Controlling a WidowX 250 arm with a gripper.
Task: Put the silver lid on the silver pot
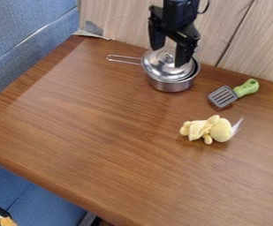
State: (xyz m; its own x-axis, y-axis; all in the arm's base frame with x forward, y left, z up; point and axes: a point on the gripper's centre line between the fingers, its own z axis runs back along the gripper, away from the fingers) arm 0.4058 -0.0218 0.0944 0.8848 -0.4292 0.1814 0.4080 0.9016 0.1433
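Brown wooden table (103,132) stands against pale wood-grain panelling (250,44).

On the bench (85,128), near the wall (118,26) behind, the lid (156,67) was over the pot (169,85). The spatula (222,96) lay to their right, the soft toy (220,130) before the spatula and pot.

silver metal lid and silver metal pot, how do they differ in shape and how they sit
The round silver metal lid is a shallow dome; the silver metal pot is deeper, with upright walls.
The lid rests off-centre on top of the pot, while the pot stands on the brown wooden table.
Both are shiny and round.
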